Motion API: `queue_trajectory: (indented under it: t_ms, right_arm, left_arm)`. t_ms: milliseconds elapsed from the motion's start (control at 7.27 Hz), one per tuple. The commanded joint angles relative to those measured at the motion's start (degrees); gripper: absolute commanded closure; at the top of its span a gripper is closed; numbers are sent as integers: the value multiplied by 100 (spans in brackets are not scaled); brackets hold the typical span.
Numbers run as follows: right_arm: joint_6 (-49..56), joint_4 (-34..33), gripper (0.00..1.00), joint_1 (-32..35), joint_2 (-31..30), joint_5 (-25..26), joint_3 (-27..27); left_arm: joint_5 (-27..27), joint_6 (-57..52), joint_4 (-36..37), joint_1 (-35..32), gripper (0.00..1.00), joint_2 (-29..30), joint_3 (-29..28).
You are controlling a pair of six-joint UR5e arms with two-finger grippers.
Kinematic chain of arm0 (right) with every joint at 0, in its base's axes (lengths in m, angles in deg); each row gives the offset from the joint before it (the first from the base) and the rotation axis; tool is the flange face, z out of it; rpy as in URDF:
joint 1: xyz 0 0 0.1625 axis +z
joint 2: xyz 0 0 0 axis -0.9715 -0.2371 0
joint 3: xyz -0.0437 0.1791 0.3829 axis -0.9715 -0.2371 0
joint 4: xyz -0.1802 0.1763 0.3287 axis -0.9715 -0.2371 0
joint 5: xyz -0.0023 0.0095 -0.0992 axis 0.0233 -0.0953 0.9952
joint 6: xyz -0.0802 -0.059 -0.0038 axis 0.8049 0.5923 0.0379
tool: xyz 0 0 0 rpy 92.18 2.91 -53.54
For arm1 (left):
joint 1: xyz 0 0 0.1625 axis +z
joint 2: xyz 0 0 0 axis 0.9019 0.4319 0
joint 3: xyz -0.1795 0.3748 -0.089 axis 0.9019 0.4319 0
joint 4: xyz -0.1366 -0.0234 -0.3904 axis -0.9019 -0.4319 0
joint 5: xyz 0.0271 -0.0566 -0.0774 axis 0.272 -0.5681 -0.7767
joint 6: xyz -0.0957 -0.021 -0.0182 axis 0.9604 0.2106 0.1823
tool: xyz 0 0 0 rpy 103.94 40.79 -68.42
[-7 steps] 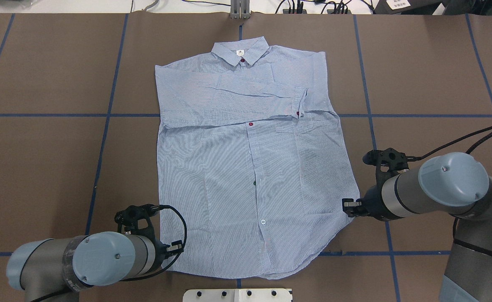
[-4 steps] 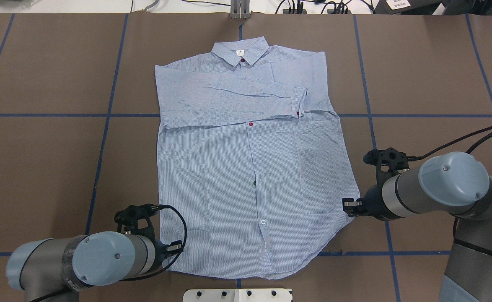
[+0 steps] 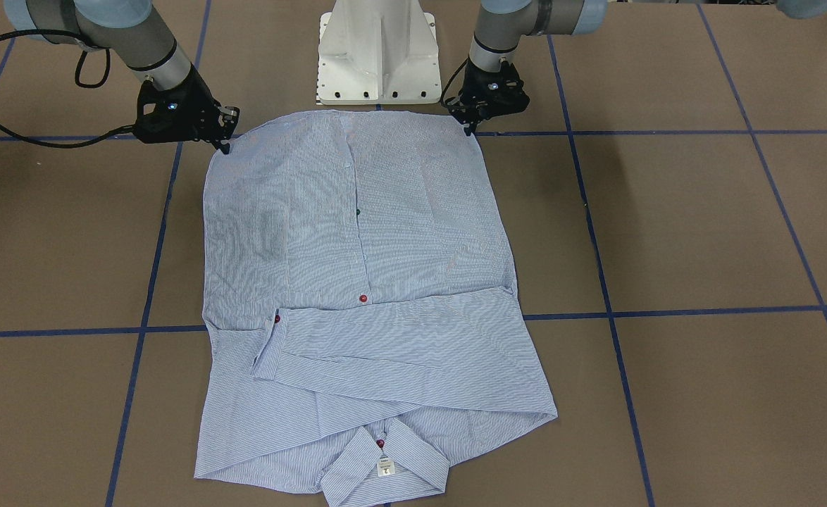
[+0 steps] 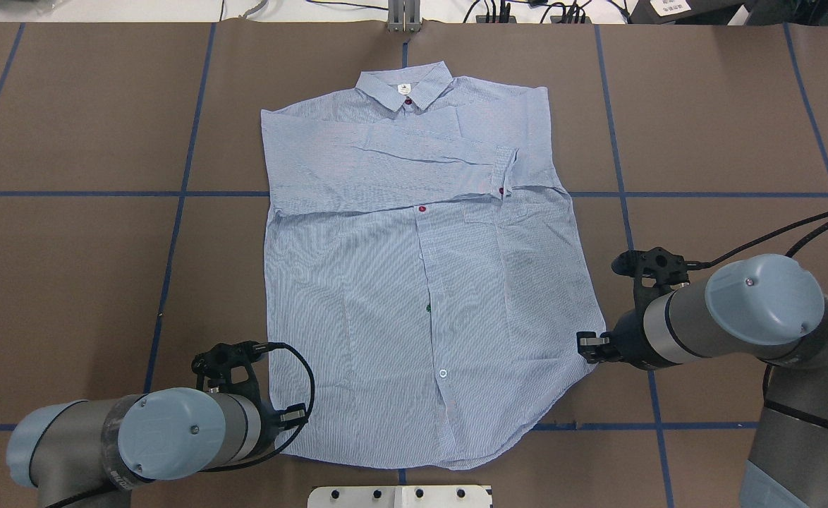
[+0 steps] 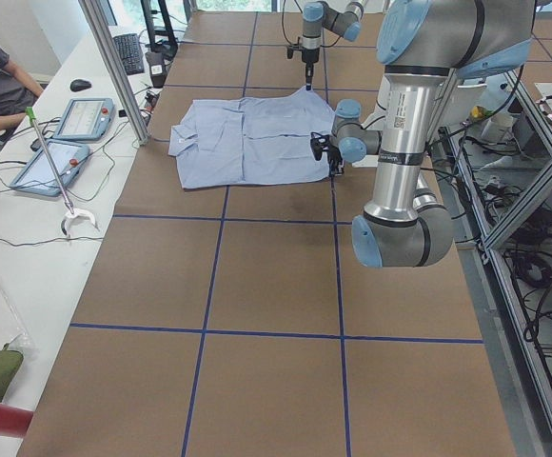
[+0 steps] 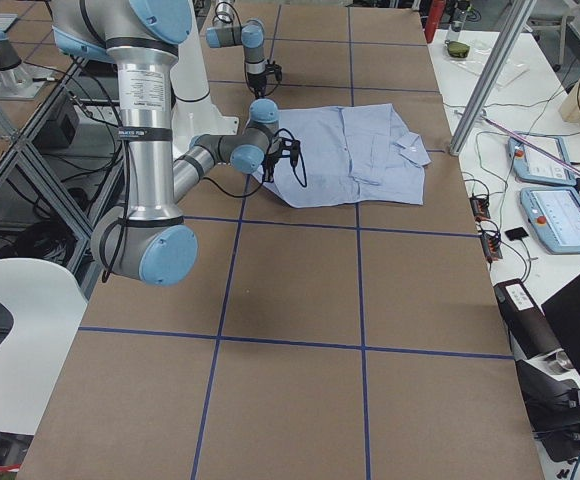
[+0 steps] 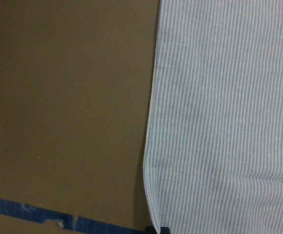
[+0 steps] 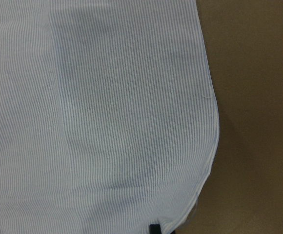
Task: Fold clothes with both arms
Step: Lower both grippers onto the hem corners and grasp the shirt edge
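Shirt (image 4: 414, 296) lies lengthwise, collar (image 4: 403, 88) farthest from left pincer (image 4: 300, 418) and right pincer (image 4: 587, 346); grip unclear.

Brown tabletop (image 4: 68, 282), blue tape grid (image 4: 104, 193); tablet (image 5: 88, 118) and keyboard (image 5: 128, 52) alongside.

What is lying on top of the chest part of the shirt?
A folded sleeve with its cuff lies flat across the shirt. The button placket and cloth beneath it are hidden.
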State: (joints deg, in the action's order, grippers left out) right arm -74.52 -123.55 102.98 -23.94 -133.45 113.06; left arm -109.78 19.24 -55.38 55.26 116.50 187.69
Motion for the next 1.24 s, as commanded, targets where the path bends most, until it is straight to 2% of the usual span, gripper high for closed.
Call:
queue_trajectory:
  t_ms: [0, 275, 550, 826, 1101]
  right_arm:
    - [-1, -9, 100, 247, 191, -342, 8]
    - [-1, 17, 100, 257, 201, -537, 60]
    - [-1, 18, 100, 283, 79, -880, 454]
    - [-10, 18, 100, 362, -132, -1283, 815]
    - [-10, 18, 100, 407, -282, -1373, 922]
  left_arm:
    - [-12, -17, 269, -68, 100, -44, 462]
    - [-30, -44, 717, -77, 100, -61, 1051]
    - [-39, -272, 1087, -77, 100, -79, 1404]
    - [-39, -290, 1168, -86, 100, -96, 1511]
    - [-39, -595, 1273, -104, 100, -393, 1667]
